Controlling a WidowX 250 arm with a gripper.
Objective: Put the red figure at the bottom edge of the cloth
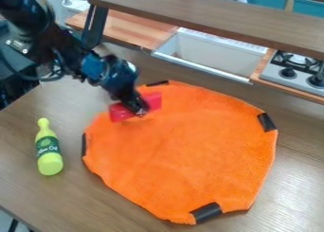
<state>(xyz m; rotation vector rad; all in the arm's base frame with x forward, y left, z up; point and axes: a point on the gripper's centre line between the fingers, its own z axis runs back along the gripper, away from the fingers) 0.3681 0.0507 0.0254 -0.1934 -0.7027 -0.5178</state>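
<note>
Right at the claw (pixel 139 112) lies the red figure (pixel 120 112).

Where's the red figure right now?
In the camera view, the red figure is at the gripper, by the orange cloth's upper-left edge in the image, up and right of the yellow-green bottle.
</note>
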